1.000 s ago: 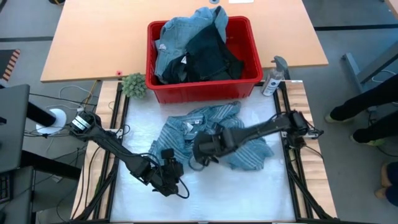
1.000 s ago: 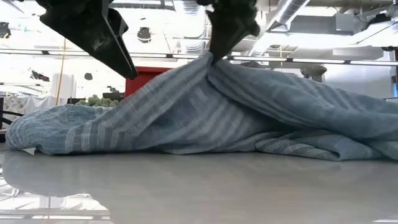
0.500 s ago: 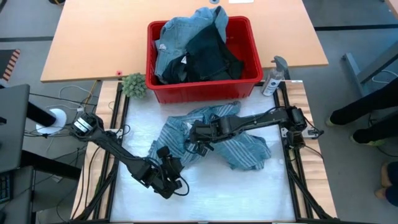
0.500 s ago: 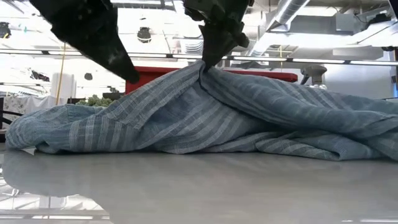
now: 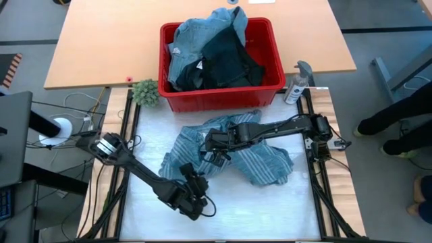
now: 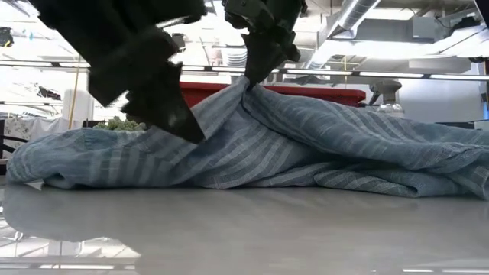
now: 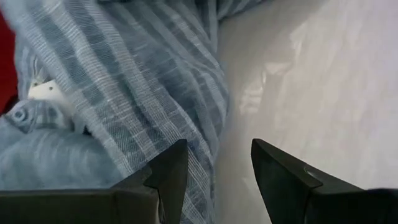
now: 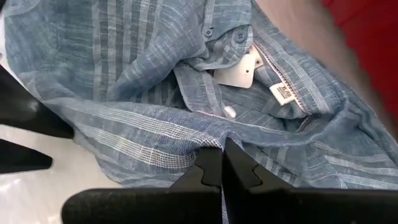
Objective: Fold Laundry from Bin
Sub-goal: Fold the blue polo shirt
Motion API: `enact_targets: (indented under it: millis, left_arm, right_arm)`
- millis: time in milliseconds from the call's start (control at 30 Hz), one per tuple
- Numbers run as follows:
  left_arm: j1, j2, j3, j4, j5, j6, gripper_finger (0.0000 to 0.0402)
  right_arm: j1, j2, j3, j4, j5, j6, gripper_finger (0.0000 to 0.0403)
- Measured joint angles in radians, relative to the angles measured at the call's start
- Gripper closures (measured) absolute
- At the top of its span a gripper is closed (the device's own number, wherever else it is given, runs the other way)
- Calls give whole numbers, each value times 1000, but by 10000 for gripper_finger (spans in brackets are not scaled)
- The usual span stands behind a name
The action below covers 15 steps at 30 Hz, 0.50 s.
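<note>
Right tool (image 5: 217, 156) pinches a fold of the striped shirt (image 5: 266, 162) shut; left tool (image 5: 196, 192), parted and empty, should catch the near hem low.

Two dark, near-black jointed arms, slim links, chunkier housings at the joints. Left arm (image 5: 138, 173) with a pale round cap near its base; black cables looped around both bases. Left gripper (image 7: 214, 180) and right gripper (image 8: 221, 167): matte black, angular, wedge-shaped fingers.

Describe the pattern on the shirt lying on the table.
The shirt is blue-grey with thin white stripes, seen best in the right wrist view.
</note>
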Motion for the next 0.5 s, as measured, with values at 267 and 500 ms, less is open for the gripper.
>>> enact_targets:
  millis: [267, 500]
  left_arm:
    - [43, 55, 107, -286, 5, -183, 242]
    - [39, 54, 198, -495, 26, -261, 332]
  right_arm:
    - [4, 0, 0, -12, 0, -23, 383]
    - [5, 0, 0, -15, 0, -29, 384]
